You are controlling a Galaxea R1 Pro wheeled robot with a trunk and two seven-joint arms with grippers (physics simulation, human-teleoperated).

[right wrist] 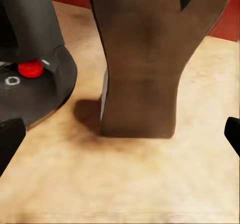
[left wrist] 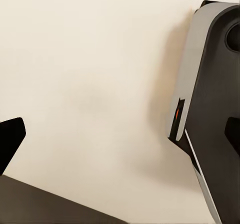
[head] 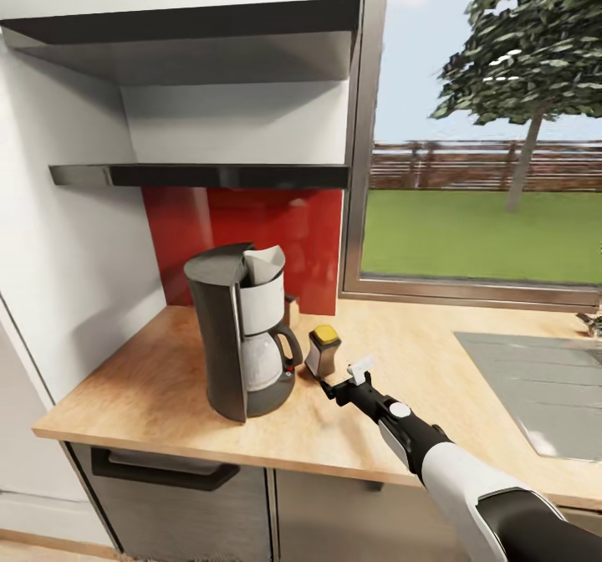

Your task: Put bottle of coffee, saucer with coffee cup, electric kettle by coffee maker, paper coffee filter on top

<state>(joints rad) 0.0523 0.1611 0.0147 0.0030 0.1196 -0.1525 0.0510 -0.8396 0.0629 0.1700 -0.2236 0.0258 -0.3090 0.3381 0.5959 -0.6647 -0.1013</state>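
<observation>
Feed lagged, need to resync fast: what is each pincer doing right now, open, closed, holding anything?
Left pincer: open, empty; both dark fingertips show, spread wide apart.
Right pincer: open, empty, just short of the bottle of coffee standing by the coffee maker.

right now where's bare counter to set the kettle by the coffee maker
Free: the wood countertop left of the coffee maker, toward the white wall, and the stretch between the bottle of coffee and the sink. Crowded: right beside the machine, where the bottle stands with the right pincer open just in front of it.
</observation>
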